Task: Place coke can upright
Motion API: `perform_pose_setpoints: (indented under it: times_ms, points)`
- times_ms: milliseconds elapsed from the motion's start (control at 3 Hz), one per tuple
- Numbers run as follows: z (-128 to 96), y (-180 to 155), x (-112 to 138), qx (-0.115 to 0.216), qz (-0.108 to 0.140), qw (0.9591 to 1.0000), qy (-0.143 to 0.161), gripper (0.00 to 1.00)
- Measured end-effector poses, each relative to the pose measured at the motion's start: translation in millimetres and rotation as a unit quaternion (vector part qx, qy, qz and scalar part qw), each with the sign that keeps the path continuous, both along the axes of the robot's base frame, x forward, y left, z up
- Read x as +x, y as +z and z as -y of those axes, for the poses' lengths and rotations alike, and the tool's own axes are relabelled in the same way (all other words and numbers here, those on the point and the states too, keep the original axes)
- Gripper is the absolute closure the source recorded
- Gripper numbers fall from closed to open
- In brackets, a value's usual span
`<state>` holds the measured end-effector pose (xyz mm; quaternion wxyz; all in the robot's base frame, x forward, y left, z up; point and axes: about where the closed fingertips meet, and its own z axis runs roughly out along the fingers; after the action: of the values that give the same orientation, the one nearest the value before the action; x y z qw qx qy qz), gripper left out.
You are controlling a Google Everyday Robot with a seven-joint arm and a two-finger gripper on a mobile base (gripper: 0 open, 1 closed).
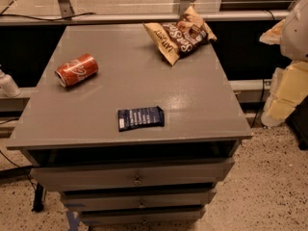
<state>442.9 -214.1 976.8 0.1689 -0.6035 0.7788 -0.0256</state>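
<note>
The coke can point(77, 70) is red with white script. It lies on its side near the left edge of the grey cabinet top point(192, 105), silver top facing front-left. My gripper point(285, 91) shows as cream-coloured parts at the right edge of the view, off the cabinet's right side and far from the can. It holds nothing that I can see.
A brown-and-cream crisp bag point(180, 35) lies at the back right of the top. A flat dark blue packet point(140, 118) lies near the front middle. Drawers point(137, 177) sit below the front edge. A rail point(120, 17) runs behind the cabinet.
</note>
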Motion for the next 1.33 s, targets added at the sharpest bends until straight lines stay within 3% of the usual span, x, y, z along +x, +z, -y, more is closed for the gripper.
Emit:
perform_pose_setpoints:
  times_ms: [333, 667, 1000, 1333]
  points:
    - [-23, -9, 29, 0.054, -0.003, 0.9984, 0.018, 0.0]
    - [-69, -10, 74, 0.115, 0.023, 0.9918, 0.051, 0.0]
    - [-125, 10, 131, 0.184, 0.08, 0.9762, 0.082, 0.0]
    - [-125, 10, 131, 0.184, 0.08, 0.9762, 0.082, 0.0]
